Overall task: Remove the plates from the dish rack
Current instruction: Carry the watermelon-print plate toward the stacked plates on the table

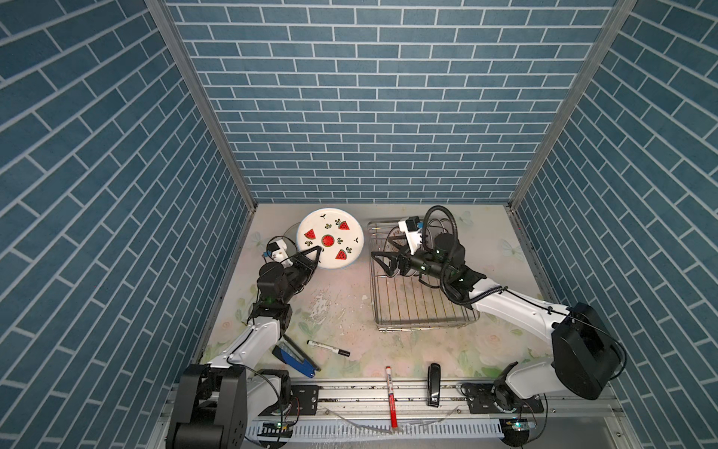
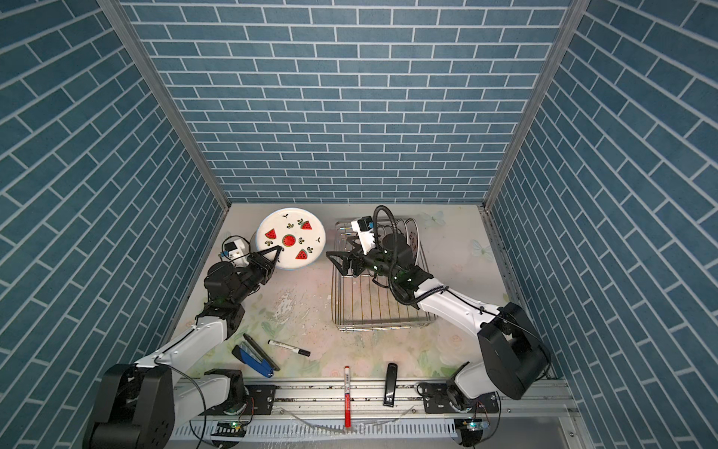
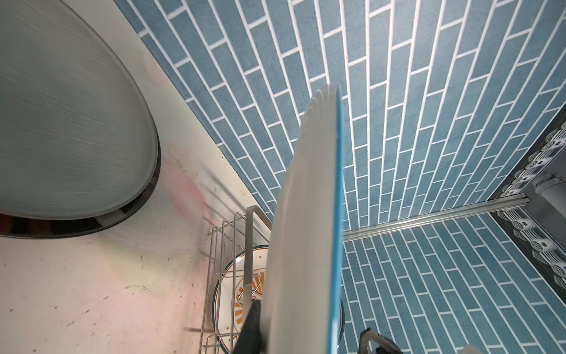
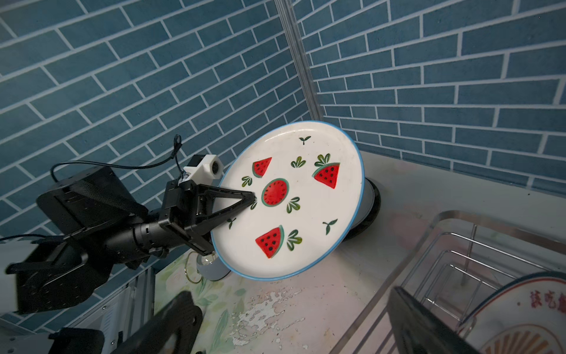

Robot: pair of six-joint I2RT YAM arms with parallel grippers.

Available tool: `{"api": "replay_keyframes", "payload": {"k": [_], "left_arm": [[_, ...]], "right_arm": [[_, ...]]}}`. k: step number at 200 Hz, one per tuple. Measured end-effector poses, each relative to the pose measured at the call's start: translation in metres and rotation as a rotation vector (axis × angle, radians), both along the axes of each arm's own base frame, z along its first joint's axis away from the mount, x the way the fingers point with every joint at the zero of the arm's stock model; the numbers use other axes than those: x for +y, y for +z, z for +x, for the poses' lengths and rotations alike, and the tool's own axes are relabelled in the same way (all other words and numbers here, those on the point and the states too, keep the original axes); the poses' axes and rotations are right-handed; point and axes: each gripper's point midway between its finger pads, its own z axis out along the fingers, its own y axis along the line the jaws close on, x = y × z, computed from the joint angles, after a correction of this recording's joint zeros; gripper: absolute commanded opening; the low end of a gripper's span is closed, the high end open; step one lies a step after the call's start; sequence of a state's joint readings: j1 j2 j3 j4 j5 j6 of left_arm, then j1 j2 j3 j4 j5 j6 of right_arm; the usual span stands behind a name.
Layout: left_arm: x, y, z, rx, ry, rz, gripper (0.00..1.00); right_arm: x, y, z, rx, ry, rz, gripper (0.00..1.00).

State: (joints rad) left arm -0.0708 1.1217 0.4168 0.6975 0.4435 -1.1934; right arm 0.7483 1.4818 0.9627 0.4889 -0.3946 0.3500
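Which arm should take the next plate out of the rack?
Likely right: the right pincer is open over the dish rack, beside the remaining plates; the left pincer is shut on the watermelon plate.

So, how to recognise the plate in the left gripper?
Look left of the silver wire dish rack. There the left gripper clamps a tilted round white plate. Only it has red watermelon prints and a blue edge.

Blue brick walls [image 1: 369, 97], floral tabletop [image 1: 342, 283], aluminium rail [image 1: 349, 393]
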Motion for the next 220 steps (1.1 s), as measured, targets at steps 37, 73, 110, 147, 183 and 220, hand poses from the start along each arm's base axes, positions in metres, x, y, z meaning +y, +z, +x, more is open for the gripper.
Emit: {"api": "replay_keyframes", "payload": {"k": [37, 73, 110, 147, 183, 220], "left_arm": [[0.015, 0.008, 0.006, -0.012, 0.039, 0.001, 0.0], [0.033, 0.001, 0.011, 0.011, 0.11, 0.019, 0.0], [0.048, -0.01, 0.015, 0.051, 0.156, 0.042, 0.0], [0.068, -0.027, 0.026, 0.106, 0.222, 0.051, 0.0], [0.079, -0.051, 0.034, 0.17, 0.259, 0.057, 0.0], [0.087, -0.062, 0.035, 0.203, 0.294, 0.083, 0.0]], "right_arm": [[0.032, -0.002, 0.009, -0.022, 0.016, -0.069, 0.99], [0.06, -0.03, 0.015, -0.031, 0.06, -0.15, 0.99], [0.093, -0.051, 0.026, -0.016, 0.077, -0.24, 0.99], [0.108, -0.058, 0.033, -0.03, 0.09, -0.271, 0.99], [0.117, -0.074, 0.032, -0.042, 0.145, -0.301, 0.99], [0.142, -0.082, 0.046, -0.025, 0.18, -0.315, 0.99]]}}
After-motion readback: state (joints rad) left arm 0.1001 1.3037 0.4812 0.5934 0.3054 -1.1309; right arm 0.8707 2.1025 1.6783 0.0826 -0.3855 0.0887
